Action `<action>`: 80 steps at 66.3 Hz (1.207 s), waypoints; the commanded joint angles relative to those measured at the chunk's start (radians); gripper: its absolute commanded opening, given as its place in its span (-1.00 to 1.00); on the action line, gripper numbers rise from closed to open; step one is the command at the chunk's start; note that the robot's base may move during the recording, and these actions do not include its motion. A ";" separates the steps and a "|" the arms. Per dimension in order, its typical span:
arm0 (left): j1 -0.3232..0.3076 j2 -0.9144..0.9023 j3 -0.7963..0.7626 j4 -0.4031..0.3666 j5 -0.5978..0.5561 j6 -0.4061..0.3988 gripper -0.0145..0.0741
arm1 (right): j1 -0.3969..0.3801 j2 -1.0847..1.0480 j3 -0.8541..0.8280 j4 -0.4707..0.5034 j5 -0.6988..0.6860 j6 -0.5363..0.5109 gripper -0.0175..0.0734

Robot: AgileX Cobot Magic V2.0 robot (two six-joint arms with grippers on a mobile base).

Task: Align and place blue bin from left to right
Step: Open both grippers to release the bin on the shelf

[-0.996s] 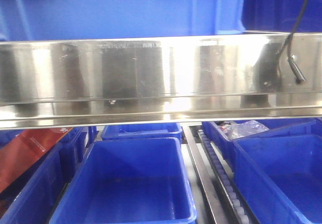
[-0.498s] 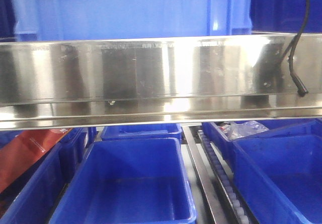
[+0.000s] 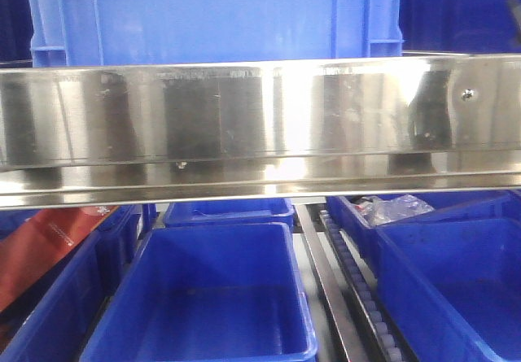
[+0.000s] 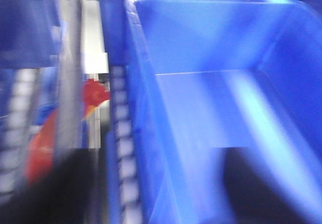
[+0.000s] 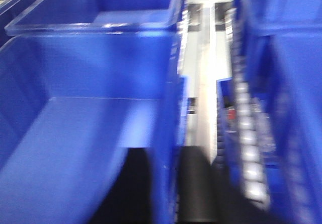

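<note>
A periwinkle blue bin with ribbed corners is seen upright above a steel shelf rail, with deeper-blue tubs below. In the blurred wrist views, a dark shape at each bottom edge straddles a blue bin wall. Whether either claw is open or closed cannot be told.

The blue bin stands upright on the level above the steel shelf rail, its long wall facing the front camera. It is pale periwinkle plastic with flat walls and raised vertical ribs near both corners (its lower edge is hidden behind the rail).
</note>
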 commanded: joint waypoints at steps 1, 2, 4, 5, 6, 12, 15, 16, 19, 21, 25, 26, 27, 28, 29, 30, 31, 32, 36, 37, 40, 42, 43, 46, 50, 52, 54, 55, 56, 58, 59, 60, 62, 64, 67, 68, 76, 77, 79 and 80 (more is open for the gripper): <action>-0.002 -0.052 -0.003 0.009 0.037 0.021 -0.44 | -0.005 -0.056 0.024 -0.058 0.040 -0.014 -0.77; -0.002 -0.059 0.003 0.012 0.039 0.021 -0.50 | -0.005 -0.064 0.037 -0.065 0.042 -0.014 -0.76; 0.000 -0.075 0.017 0.014 0.039 0.021 -0.61 | -0.005 -0.081 0.058 -0.078 0.044 -0.014 -0.76; 0.000 -0.084 0.033 0.015 0.037 0.021 -0.69 | -0.005 -0.091 0.070 -0.084 0.044 -0.014 -0.76; 0.000 -0.093 0.045 0.015 0.034 0.021 -0.74 | -0.005 -0.107 0.090 -0.092 0.044 -0.014 -0.77; 0.000 -0.179 0.165 0.024 -0.011 0.021 -0.92 | -0.005 -0.195 0.204 -0.111 0.001 -0.014 -0.77; 0.000 -0.233 0.251 0.024 -0.059 0.021 -0.92 | -0.005 -0.241 0.284 -0.111 -0.036 -0.014 -0.77; 0.000 -0.250 0.292 0.024 -0.083 0.021 -0.92 | -0.005 -0.267 0.322 -0.111 -0.059 -0.014 -0.77; 0.000 -0.311 0.389 0.024 -0.150 0.021 -0.92 | -0.005 -0.320 0.399 -0.111 -0.115 -0.014 -0.77; 0.000 -0.357 0.447 0.024 -0.192 0.021 -0.92 | -0.005 -0.365 0.452 -0.111 -0.148 -0.014 -0.77; 0.000 -0.442 0.573 0.024 -0.283 0.021 -0.92 | -0.005 -0.449 0.585 -0.111 -0.229 -0.014 -0.77; 0.000 -0.460 0.600 0.024 -0.301 0.021 -0.92 | -0.005 -0.468 0.611 -0.111 -0.248 -0.014 -0.77; 0.000 -0.480 0.640 0.024 -0.328 0.021 -0.92 | -0.005 -0.496 0.652 -0.111 -0.276 -0.014 -0.77; 0.000 -0.508 0.666 0.024 -0.346 0.021 -0.92 | -0.005 -0.514 0.678 -0.111 -0.294 -0.014 -0.77; 0.000 -0.527 0.705 0.024 -0.371 0.021 -0.92 | -0.005 -0.533 0.704 -0.111 -0.312 -0.014 -0.77; 0.000 -0.546 0.731 0.024 -0.389 0.021 -0.92 | -0.005 -0.552 0.730 -0.111 -0.329 -0.014 -0.77; 0.000 -0.575 0.756 0.024 -0.407 0.021 -0.92 | -0.005 -0.570 0.756 -0.111 -0.354 -0.014 -0.77; 0.000 -0.594 0.794 0.024 -0.431 0.021 -0.92 | -0.005 -0.596 0.794 -0.111 -0.370 -0.014 -0.77; 0.000 -0.679 0.893 0.024 -0.486 0.021 -0.92 | -0.005 -0.682 0.905 -0.113 -0.441 -0.016 -0.77; 0.000 -0.698 0.916 0.024 -0.500 0.021 -0.92 | -0.005 -0.700 0.942 -0.113 -0.455 -0.016 -0.77; 0.000 -0.762 1.009 0.031 -0.552 0.021 -0.92 | -0.005 -0.751 1.014 -0.121 -0.492 -0.016 -0.77; 0.000 -0.805 1.054 0.031 -0.576 0.021 -0.92 | -0.005 -0.791 1.075 -0.128 -0.524 -0.016 -0.77; 0.000 -0.822 1.076 0.034 -0.589 0.021 -0.92 | -0.005 -0.808 1.099 -0.135 -0.536 -0.016 -0.77; 0.000 -0.884 1.150 0.034 -0.636 0.021 -0.92 | -0.005 -0.862 1.182 -0.142 -0.575 -0.016 -0.77; 0.000 -0.972 1.248 0.034 -0.702 0.021 -0.92 | -0.005 -0.937 1.294 -0.145 -0.625 -0.016 -0.77; 0.000 -1.007 1.284 0.034 -0.729 0.021 -0.92 | -0.005 -0.977 1.347 -0.145 -0.649 -0.016 -0.77; 0.000 -1.048 1.328 0.034 -0.765 0.021 -0.92 | -0.005 -1.010 1.389 -0.145 -0.669 -0.016 -0.77; 0.000 -1.064 1.352 0.034 -0.785 0.021 -0.92 | -0.005 -1.026 1.410 -0.145 -0.680 -0.016 -0.77; 0.000 -1.079 1.368 0.034 -0.797 0.021 -0.92 | -0.005 -1.042 1.430 -0.145 -0.691 -0.016 -0.77; 0.000 -1.115 1.398 0.034 -0.817 0.021 -0.92 | -0.005 -1.082 1.480 -0.145 -0.717 -0.016 -0.77; 0.000 -1.135 1.418 0.034 -0.828 0.021 -0.92 | -0.005 -1.098 1.499 -0.145 -0.733 -0.016 -0.77; 0.000 -1.148 1.431 0.034 -0.835 0.021 -0.92 | -0.005 -1.121 1.528 -0.146 -0.744 -0.016 -0.77; 0.000 -1.177 1.460 0.034 -0.845 0.021 -0.92 | -0.005 -1.161 1.565 -0.146 -0.768 -0.016 -0.77; 0.000 -1.213 1.495 0.034 -0.845 0.021 -0.92 | -0.005 -1.214 1.635 -0.160 -0.804 -0.016 -0.77; 0.000 -1.244 1.526 0.034 -0.845 0.021 -0.92 | -0.005 -1.270 1.690 -0.182 -0.831 -0.016 -0.77; 0.000 -1.251 1.533 0.034 -0.845 0.021 -0.92 | -0.005 -1.283 1.711 -0.187 -0.837 -0.016 -0.77; 0.000 -1.284 1.571 0.034 -0.845 0.021 -0.92 | -0.005 -1.370 1.804 -0.191 -0.876 -0.016 -0.77; 0.000 -1.284 1.571 0.034 -0.845 0.021 -0.92 | -0.005 -1.375 1.810 -0.191 -0.878 -0.016 -0.77; 0.000 -1.284 1.573 0.034 -0.845 0.021 -0.92 | -0.005 -1.386 1.820 -0.191 -0.878 -0.016 -0.77; 0.000 -1.284 1.573 0.034 -0.845 0.021 -0.92 | -0.005 -1.389 1.821 -0.191 -0.878 -0.016 -0.77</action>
